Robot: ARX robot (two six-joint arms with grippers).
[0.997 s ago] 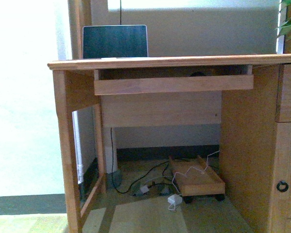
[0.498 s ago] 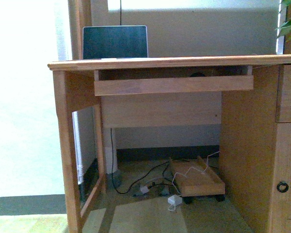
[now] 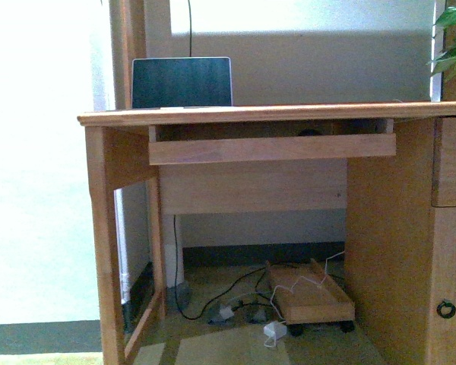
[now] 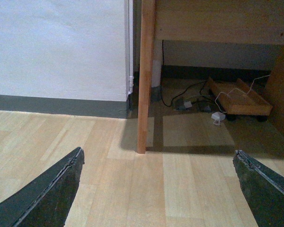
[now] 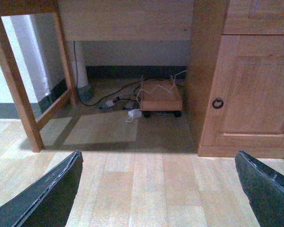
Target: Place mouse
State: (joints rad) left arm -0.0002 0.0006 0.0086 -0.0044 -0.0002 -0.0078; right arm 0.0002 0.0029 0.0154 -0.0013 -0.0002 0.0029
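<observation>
In the front view a small dark rounded top (image 3: 310,132) peeks over the front board of the pull-out tray (image 3: 272,148) under the desk top; it looks like the mouse, and most of it is hidden. Neither arm shows in the front view. My left gripper (image 4: 158,189) is open and empty, low over the wooden floor in front of the desk's left leg (image 4: 146,75). My right gripper (image 5: 158,189) is open and empty over the floor in front of the desk's knee space. The mouse shows in neither wrist view.
A laptop (image 3: 182,82) stands open on the wooden desk (image 3: 258,114) at the left. Under the desk lie cables (image 3: 228,293), a white adapter (image 3: 274,330) and a low wheeled wooden tray (image 3: 310,295). A cabinet door with a ring handle (image 5: 218,102) is at the right; a plant (image 3: 454,42) stands at the top right.
The desk and laptop now sit a little lower in the front view, so the camera has shifted upward. Nothing on the desk has moved.
</observation>
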